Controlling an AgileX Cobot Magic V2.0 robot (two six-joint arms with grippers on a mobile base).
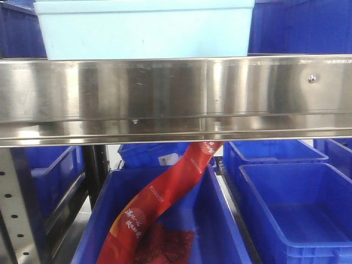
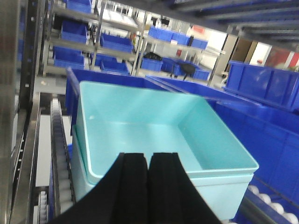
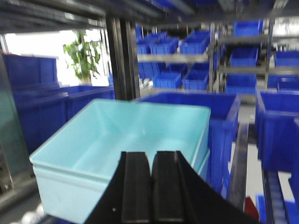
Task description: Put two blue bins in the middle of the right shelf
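Two pale blue bins (image 1: 143,27) sit nested one inside the other on the steel shelf beam (image 1: 176,93); only their lower front shows in the front view. In the left wrist view the inner bin (image 2: 140,121) is empty, and the outer one (image 2: 224,196) shows below its rim. My left gripper (image 2: 148,156) is shut with nothing between its fingers, at the bins' near rim. From the other side, the right wrist view shows the same nested bins (image 3: 117,130). My right gripper (image 3: 152,154) is shut and empty over their near edge. Neither gripper appears in the front view.
Dark blue bins (image 1: 297,209) stand on the level below; the middle one holds a red packaging strip (image 1: 165,198). A roller track (image 2: 58,154) runs left of the pale bins. More dark blue bins (image 2: 261,130) crowd the right side, and another dark bin (image 3: 224,121) stands close beside them.
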